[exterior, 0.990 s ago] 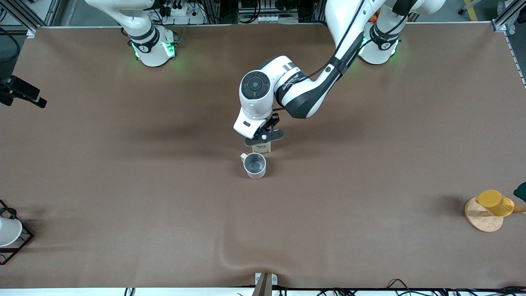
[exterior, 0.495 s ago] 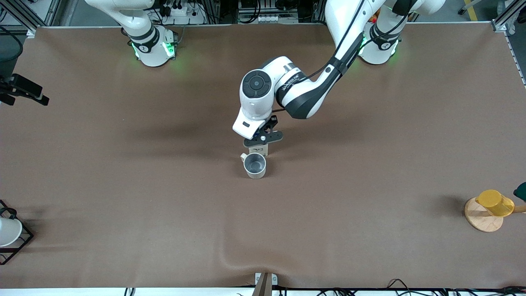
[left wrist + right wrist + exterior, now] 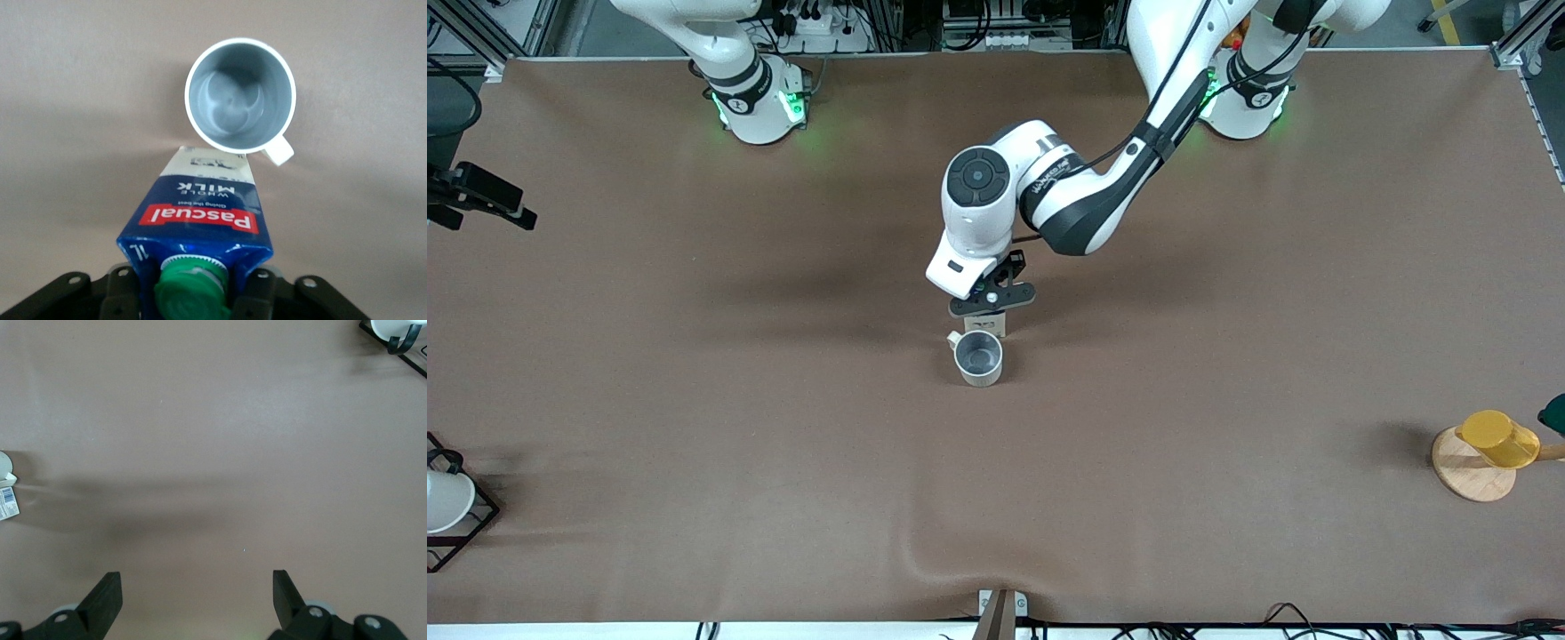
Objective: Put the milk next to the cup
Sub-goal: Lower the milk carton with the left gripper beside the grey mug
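While the table (image 3: 694,400) is mostly bare cloth, a yellow cup (image 3: 1497,437) on a wooden stand (image 3: 1474,471) sits at the left arm's end, near the front camera, and a white cup (image 3: 445,500) in a wire rack (image 3: 463,524) sits at the right arm's end. Nothing stands between these and the centre.

The left arm reaches from its base down to mid-table, wrist turned down; the left gripper (image 3: 992,300) is over the milk (image 3: 197,217). The right gripper (image 3: 193,593) hangs over bare cloth, jaws spread wide, holding nothing; that arm waits.

The milk stands upright on the table, just beside the cup (image 3: 978,357), farther from the front camera than it. In the left wrist view the carton's top, with the green cap (image 3: 190,290), lies between the fingers (image 3: 257,287). Whether they grip the carton cannot be told.
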